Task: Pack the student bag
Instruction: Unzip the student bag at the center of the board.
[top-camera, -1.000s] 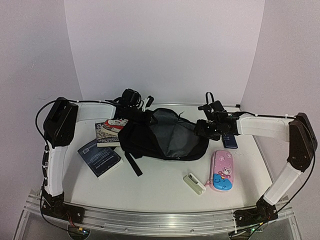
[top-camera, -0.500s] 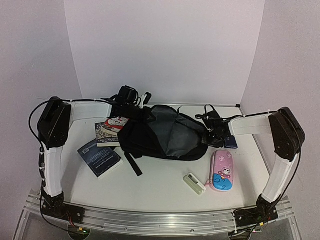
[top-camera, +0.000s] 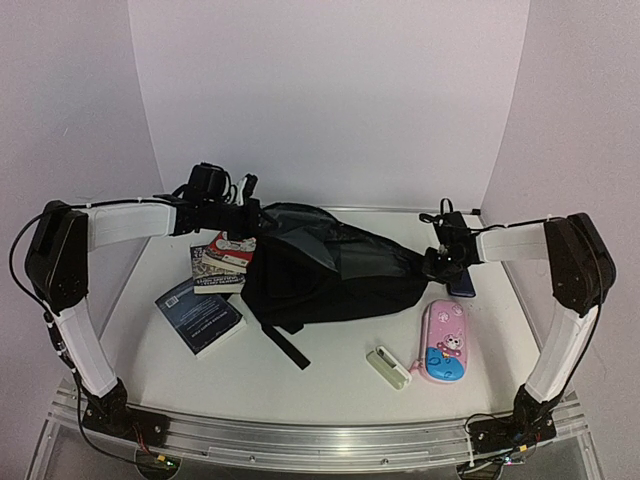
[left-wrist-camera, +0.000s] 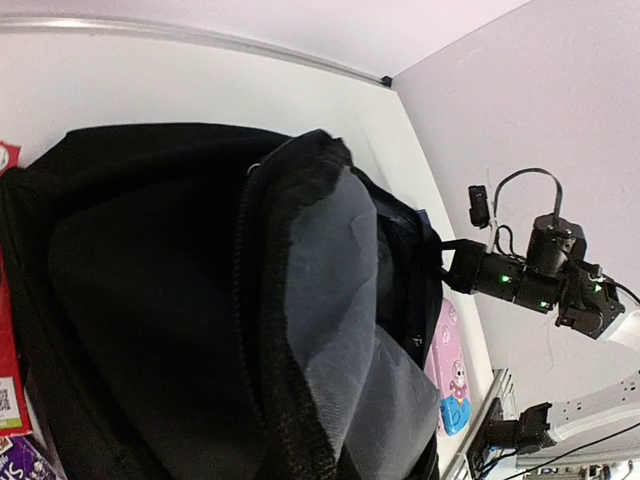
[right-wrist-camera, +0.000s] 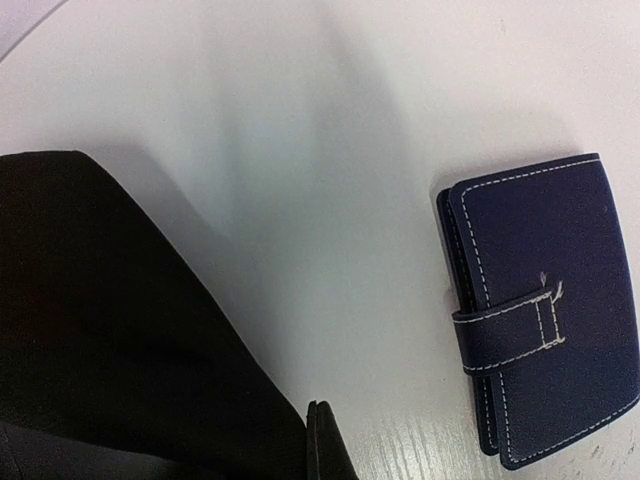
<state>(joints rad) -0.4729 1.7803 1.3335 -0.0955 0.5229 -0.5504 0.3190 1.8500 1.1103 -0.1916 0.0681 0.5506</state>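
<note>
The student bag (top-camera: 330, 275) lies open in the middle of the table (top-camera: 320, 395), stretched between both claws.
The left gripper (top-camera: 243, 213) is pinched tight on its far left rim, and the right gripper (top-camera: 436, 264) is closed on its right end. To its left lie a dark blue book (top-camera: 198, 315) and a red-and-white book (top-camera: 222, 262). To its right are a pink pencil case (top-camera: 445, 340), a navy wallet (top-camera: 462, 285) and a small white case (top-camera: 388, 367).

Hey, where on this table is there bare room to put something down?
Widest bare patch: front middle, between the blue book, the backpack and the white case. A strip behind the backpack by the back wall is also free. Crowded: right side, with wallet, pink pencil case and right pincer.
</note>
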